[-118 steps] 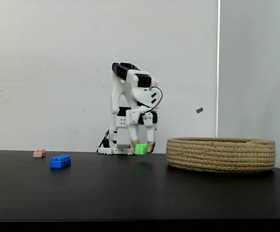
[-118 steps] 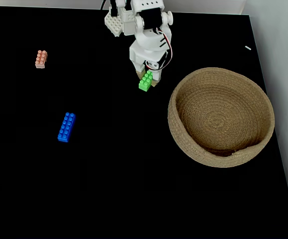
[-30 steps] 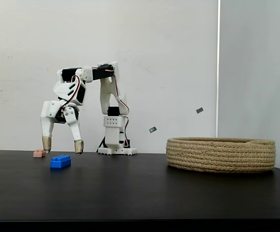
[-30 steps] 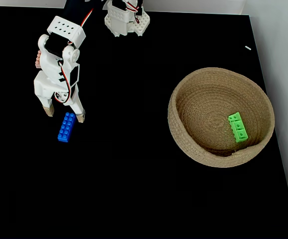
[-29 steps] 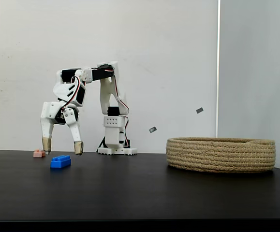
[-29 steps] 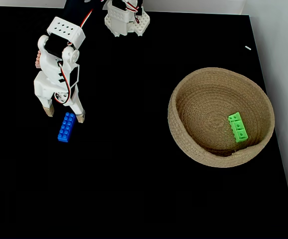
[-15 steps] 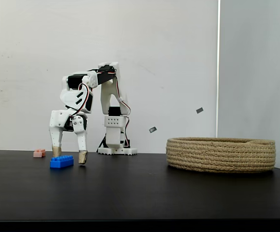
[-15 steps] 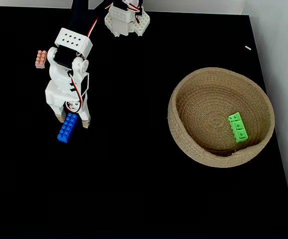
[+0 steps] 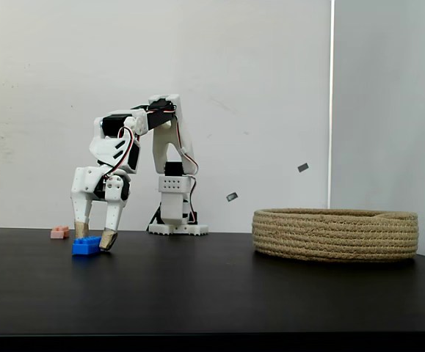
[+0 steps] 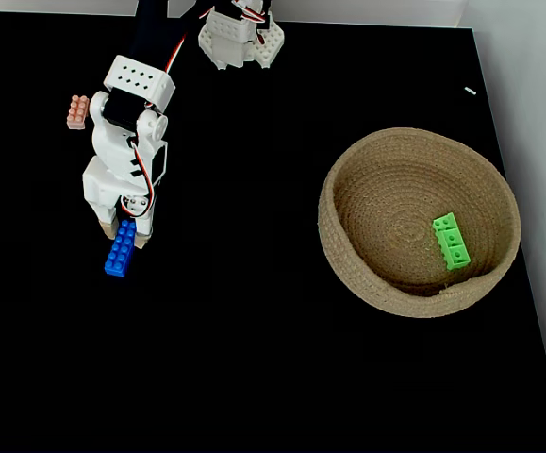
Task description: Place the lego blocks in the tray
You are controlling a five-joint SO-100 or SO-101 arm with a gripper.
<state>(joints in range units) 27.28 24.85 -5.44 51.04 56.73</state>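
My gripper [image 9: 95, 235] is down at the table on the left, its two fingers closed on the back end of the blue lego block [image 9: 86, 246]. From above, the gripper [image 10: 124, 231] holds the upper end of the blue block [image 10: 118, 253], which still rests on the black table. Behind the arm lies the pale pink block [image 10: 77, 111], also seen low at the far left [image 9: 60, 232]. The bright green block [image 10: 451, 241] lies inside the rope tray [image 10: 348, 179] on the right. From the side, the tray [image 9: 335, 235] hides what lies in it.
The arm's white base [image 10: 239, 38] stands at the back edge of the black table [image 10: 254, 359]. A white wall rises behind it and on the right side. A wide stretch of bare tabletop separates the gripper from the tray.
The gripper's fingers have closed on the blue block's end and the block has shifted slightly towards the front left. A second ago the gripper hung open above it.
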